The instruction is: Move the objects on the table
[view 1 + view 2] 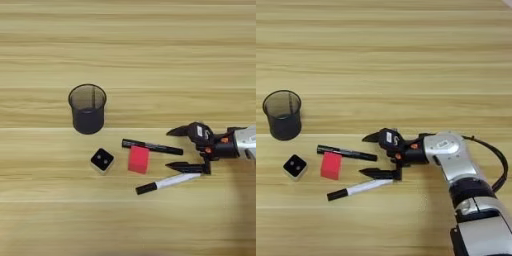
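On the light wooden table (150, 50) a red cube (138, 159) lies near the middle. A slim all-black marker (152, 146) lies just behind it, pointing right. A white-barrelled marker with a black cap (167, 183) lies slanted in front of the cube. My right gripper (169, 148) comes in from the right, low over the table and open. One finger is behind the black marker's right end and the other is in front of it, just above the white marker. It holds nothing.
A black mesh pen cup (87, 108) stands upright at the left, behind the other things. A small black die-like block with white dots (102, 160) sits left of the red cube. The silver forearm (451, 155) fills the lower right.
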`<state>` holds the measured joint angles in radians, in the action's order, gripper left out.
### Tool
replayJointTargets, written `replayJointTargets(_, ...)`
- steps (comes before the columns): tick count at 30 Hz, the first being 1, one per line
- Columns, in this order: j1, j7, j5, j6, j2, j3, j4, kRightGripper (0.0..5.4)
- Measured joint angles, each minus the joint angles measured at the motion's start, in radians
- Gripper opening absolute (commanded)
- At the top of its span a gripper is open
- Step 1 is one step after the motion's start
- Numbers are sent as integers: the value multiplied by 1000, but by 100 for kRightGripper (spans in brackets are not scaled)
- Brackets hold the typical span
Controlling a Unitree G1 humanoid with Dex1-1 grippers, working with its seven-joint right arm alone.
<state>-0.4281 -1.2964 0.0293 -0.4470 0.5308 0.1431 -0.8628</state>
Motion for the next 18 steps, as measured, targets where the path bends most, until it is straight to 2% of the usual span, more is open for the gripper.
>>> replayJointTargets(18, -17, -20, 0, -20, -4, 15, -38, 241)
